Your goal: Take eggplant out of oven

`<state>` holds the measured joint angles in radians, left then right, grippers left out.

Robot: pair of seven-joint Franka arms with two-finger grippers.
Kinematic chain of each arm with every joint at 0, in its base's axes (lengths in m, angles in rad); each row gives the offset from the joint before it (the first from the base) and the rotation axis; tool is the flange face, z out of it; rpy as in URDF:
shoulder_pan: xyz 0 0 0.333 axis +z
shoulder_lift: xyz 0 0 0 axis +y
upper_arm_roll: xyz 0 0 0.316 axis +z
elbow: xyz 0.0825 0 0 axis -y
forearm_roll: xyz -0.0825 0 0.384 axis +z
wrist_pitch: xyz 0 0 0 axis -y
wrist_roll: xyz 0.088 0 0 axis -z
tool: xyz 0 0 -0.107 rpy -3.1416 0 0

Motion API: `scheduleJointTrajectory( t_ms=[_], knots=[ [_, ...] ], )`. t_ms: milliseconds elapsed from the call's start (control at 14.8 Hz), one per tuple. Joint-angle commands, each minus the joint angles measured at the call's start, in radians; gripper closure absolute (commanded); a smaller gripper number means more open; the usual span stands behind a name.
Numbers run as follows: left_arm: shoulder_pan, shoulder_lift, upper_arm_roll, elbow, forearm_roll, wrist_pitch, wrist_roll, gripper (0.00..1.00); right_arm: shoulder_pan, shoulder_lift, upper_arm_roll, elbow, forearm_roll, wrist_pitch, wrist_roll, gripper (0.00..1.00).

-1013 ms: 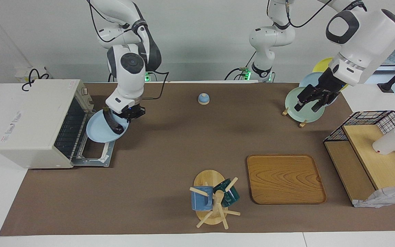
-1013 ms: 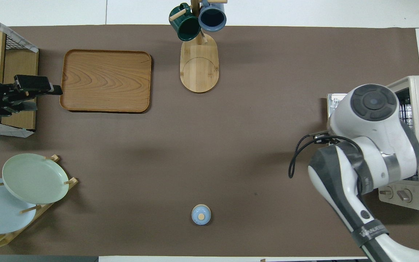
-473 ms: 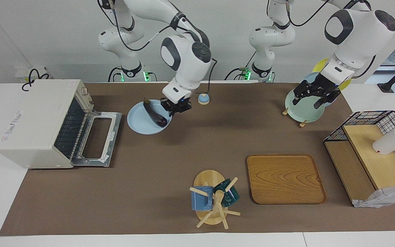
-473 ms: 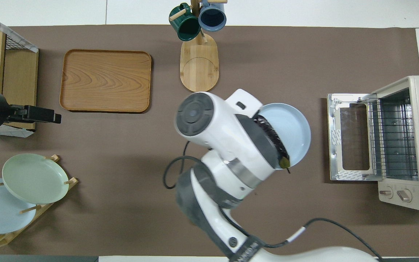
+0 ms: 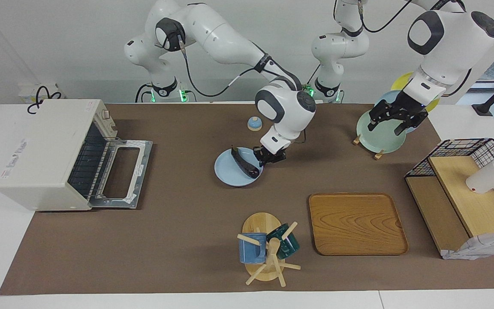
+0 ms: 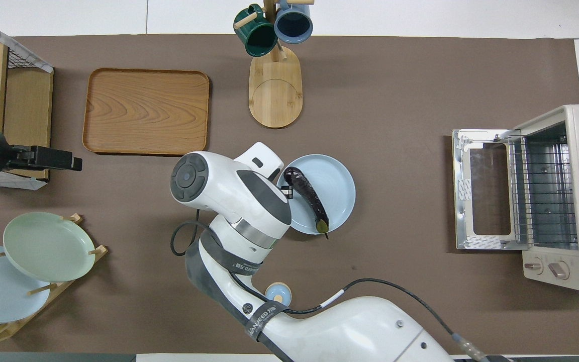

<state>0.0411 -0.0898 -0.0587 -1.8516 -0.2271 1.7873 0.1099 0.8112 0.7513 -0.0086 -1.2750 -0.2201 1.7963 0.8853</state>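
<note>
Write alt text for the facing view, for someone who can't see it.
The right gripper is shut on the rim of a light blue plate carrying the eggplant, at mid-table. The oven stands open at the right arm's end. The left gripper waits open in front of the plate rack.

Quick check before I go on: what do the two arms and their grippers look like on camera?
Both arms are glossy white with dark grey joint bands and round dark caps on the joints. The right arm has a thin black cable looped along it and a band with white lettering near the bottom of the overhead view. Green lights glow at both bases. The right gripper and left gripper are black.
</note>
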Motion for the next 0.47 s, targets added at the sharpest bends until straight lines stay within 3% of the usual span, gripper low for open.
scheduleJointTrajectory(
  t_ms=[0, 203, 338, 405],
  knots=[
    [0.003, -0.03, -0.001, -0.028, 0.011, 0.003, -0.053, 0.0, 0.0, 0.034, 0.004, 0.052, 0.013, 0.015, 0.033, 1.0],
    [0.003, -0.03, -0.001, -0.028, 0.005, -0.002, -0.056, 0.0, -0.021, 0.034, 0.012, 0.054, 0.074, 0.11, 0.063, 1.0],
    [0.003, -0.03, -0.001, -0.026, 0.005, -0.002, -0.062, 0.0, -0.032, 0.023, 0.015, 0.083, 0.097, 0.101, 0.063, 0.81],
    [0.0, -0.028, -0.001, -0.026, 0.003, 0.001, -0.081, 0.0, -0.029, 0.007, 0.015, 0.086, 0.097, 0.095, 0.063, 0.52]
  ],
)
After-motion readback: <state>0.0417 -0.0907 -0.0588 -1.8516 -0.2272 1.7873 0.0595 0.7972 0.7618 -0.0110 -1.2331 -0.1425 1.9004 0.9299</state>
